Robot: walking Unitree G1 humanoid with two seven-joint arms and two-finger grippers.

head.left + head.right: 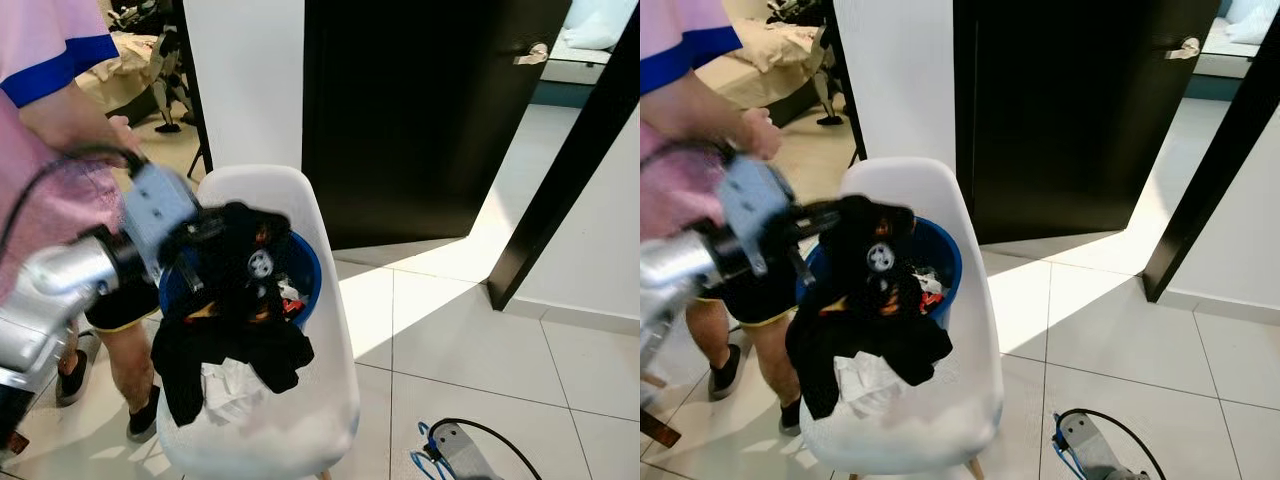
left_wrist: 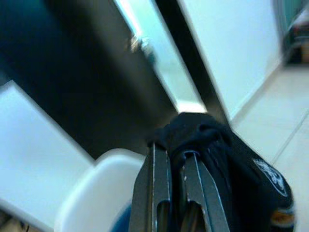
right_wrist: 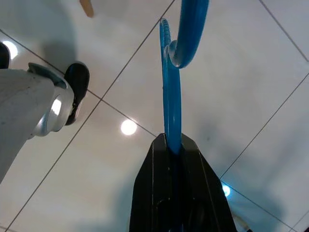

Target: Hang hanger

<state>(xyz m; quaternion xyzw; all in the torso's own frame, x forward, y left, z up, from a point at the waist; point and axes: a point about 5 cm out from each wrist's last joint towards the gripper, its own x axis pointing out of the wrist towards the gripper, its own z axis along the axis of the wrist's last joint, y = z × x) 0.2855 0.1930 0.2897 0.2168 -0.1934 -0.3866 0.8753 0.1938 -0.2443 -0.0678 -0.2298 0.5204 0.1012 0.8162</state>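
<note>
Left gripper (image 2: pixel 176 166) is pinched tight on a black garment (image 1: pixel 240 290), lifting its top edge above the blue basket (image 1: pixel 305 275) on the white chair (image 1: pixel 300 400); the rest drapes over the basket's front onto the seat. Right gripper (image 3: pixel 174 145), low beside the chair, is clamped on the blue hanger (image 3: pixel 171 96) above the tiled floor (image 1: pixel 480 350). A person (image 1: pixel 50 100) stands left of the chair.

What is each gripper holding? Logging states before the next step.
Left gripper: closed on the black garment.
Right gripper: closed on the blue hanger.
</note>
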